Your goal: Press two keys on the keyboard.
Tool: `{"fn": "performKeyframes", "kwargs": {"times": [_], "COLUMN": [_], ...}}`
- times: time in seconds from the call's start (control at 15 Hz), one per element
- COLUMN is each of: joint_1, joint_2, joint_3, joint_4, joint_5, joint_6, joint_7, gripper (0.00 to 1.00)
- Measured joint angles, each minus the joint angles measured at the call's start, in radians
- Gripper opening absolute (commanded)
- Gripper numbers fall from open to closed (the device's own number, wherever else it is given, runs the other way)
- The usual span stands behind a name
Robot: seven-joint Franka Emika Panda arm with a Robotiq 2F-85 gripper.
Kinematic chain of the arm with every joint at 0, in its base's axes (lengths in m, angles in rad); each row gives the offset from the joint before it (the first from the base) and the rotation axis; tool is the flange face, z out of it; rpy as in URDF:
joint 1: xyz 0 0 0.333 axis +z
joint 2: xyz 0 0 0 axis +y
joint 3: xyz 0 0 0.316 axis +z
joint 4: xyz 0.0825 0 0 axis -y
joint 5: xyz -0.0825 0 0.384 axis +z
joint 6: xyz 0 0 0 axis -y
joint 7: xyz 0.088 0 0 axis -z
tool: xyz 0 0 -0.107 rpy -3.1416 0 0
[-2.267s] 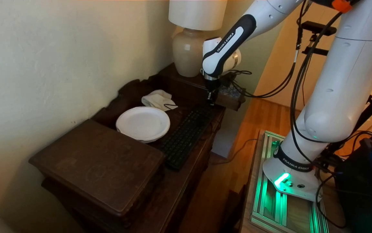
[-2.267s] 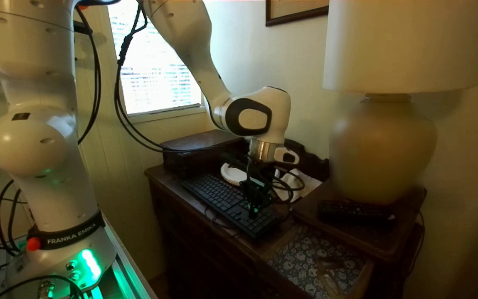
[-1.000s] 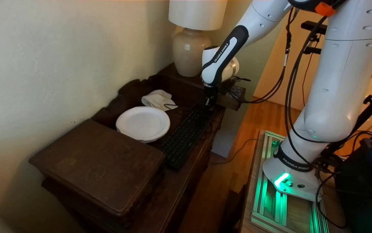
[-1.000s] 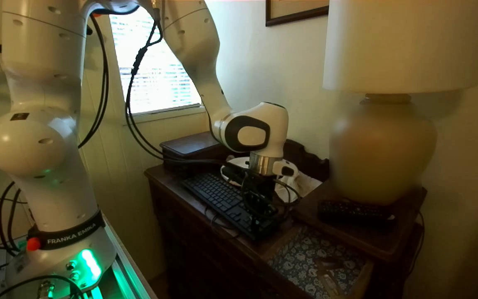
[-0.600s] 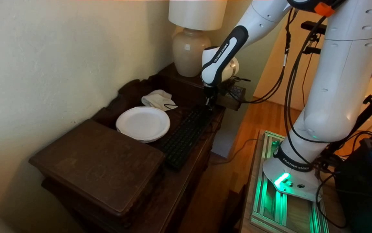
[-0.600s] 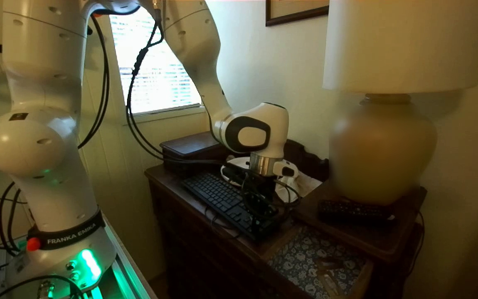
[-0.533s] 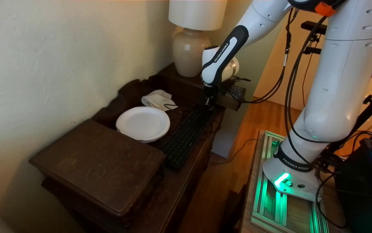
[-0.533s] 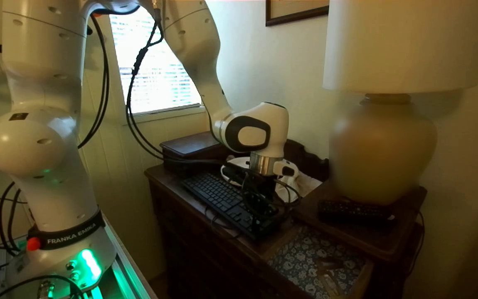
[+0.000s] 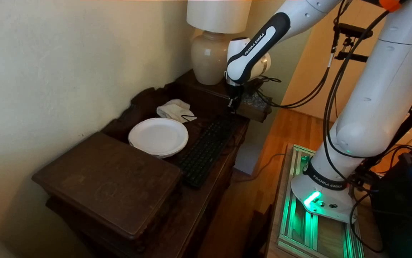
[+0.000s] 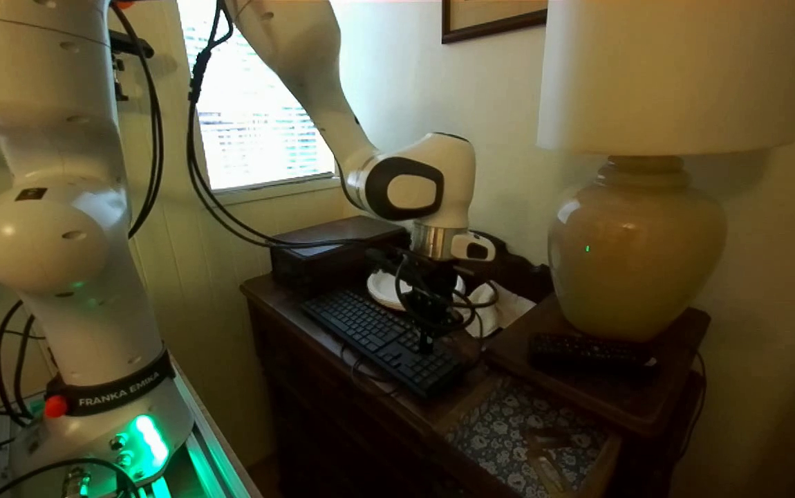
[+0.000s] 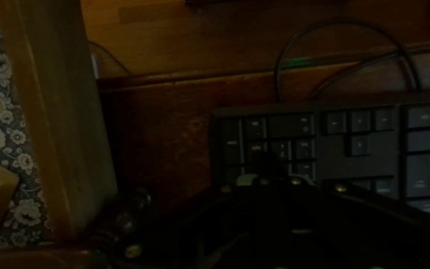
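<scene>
The black two-fingered gripper (image 11: 269, 164) is hanging over the number-pad end of the long, flat, black keyboard (image 10: 370, 334), its fingers clenching together into one narrow tip. In the wrist view that tip is covering part of the number pad (image 11: 289, 125); whether it is touching a key, I cannot tell. The keyboard is lying on the dark brown wooden dresser (image 9: 195, 211), with a thin black cable (image 11: 411, 67) looping beside its edge. Just past the number-pad end, a wooden drawer with a blue-grey floral lining (image 10: 491, 432) is standing pulled out, and a raised dark wooden platform (image 10: 508, 342) is bearing a black remote control (image 10: 587, 351) and a rounded, glossy cream lamp (image 10: 639, 256) under a white shade (image 10: 674, 76). Along the opposite long side from the cable, a crumpled white cloth (image 9: 175, 110) and a round white plate (image 9: 158, 138) are lying; in an exterior view the gripper and the black cables (image 10: 198, 72) of the white robot arm (image 10: 415, 190) are partly hiding both. At the keyboard's other end, a low, brown wooden box (image 9: 109, 182) is sitting just beside it.

Compared with half a second ago, the gripper is hanging higher, and the arm is rising with it. The keyboard, plate, cloth and box are staying where they were.
</scene>
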Motion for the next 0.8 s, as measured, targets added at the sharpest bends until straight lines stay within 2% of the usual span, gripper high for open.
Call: {"fn": "performKeyframes", "kwargs": {"times": [0.33, 0.8], "joint_1": [0.002, 0.002], "joint_2": [-0.117, -0.172], "joint_3": [0.002, 0.002], "joint_4": [-0.031, -0.052], "joint_5": [-0.001, -0.048], "joint_6": [-0.066, -0.07], "joint_7": [0.0, 0.003], "gripper": [0.0, 0.0]}}
